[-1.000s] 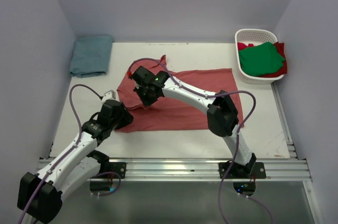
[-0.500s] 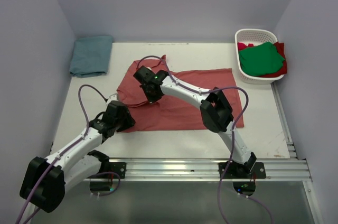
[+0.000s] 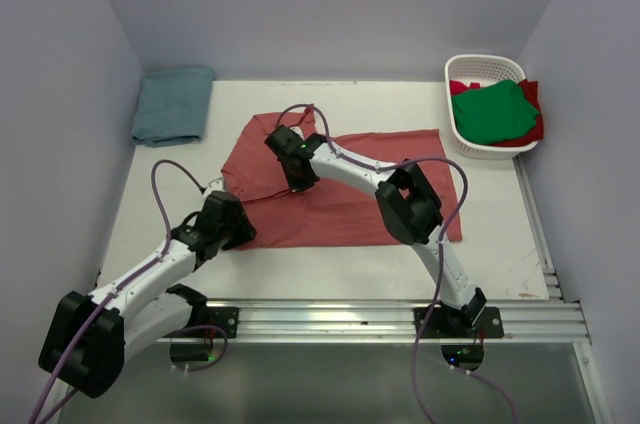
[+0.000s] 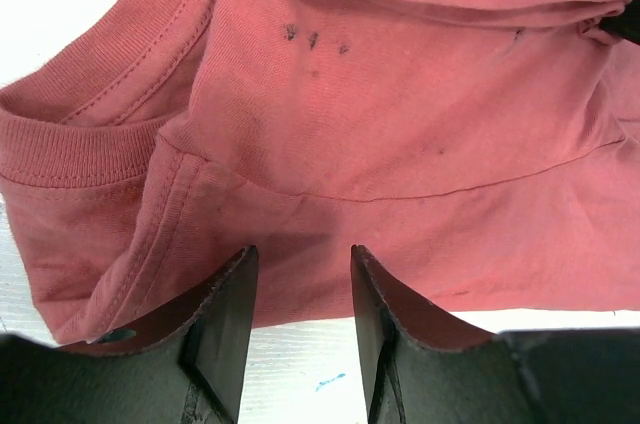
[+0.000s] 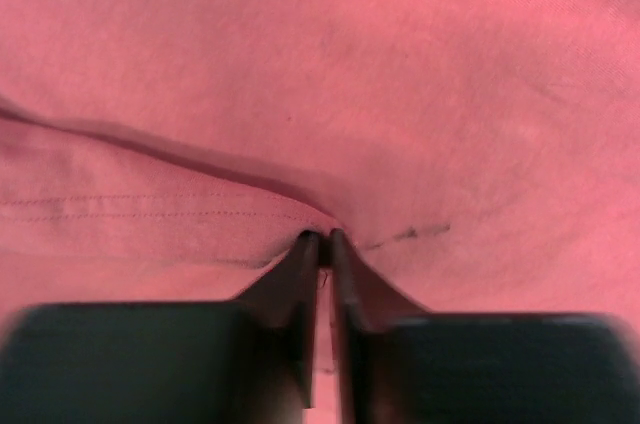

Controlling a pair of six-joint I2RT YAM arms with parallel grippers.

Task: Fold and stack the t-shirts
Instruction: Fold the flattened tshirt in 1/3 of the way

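The faded brick-red t-shirt (image 3: 350, 194) lies spread across the middle of the table. My right gripper (image 3: 298, 184) is shut on a pinched fold of the shirt near its left part. In the right wrist view the fingertips (image 5: 318, 236) meet on a ridge of the red cloth (image 5: 350, 64). My left gripper (image 3: 243, 228) is open at the shirt's near-left edge. In the left wrist view its gripper (image 4: 300, 264) stands just over the hem, with the collar (image 4: 100, 94) at left and nothing between the fingers. A teal-blue shirt (image 3: 173, 104) lies folded at the back left.
A white slotted basket (image 3: 484, 65) stands at the back right. It holds a green shirt (image 3: 495, 112) over a brighter red one (image 3: 536, 94). Side walls close in the table on left and right, and a metal rail (image 3: 330, 316) runs along the near edge.
My right gripper has moved to the right, dragging the pinched cloth with it, and the right arm has folded in. The left gripper has barely shifted.
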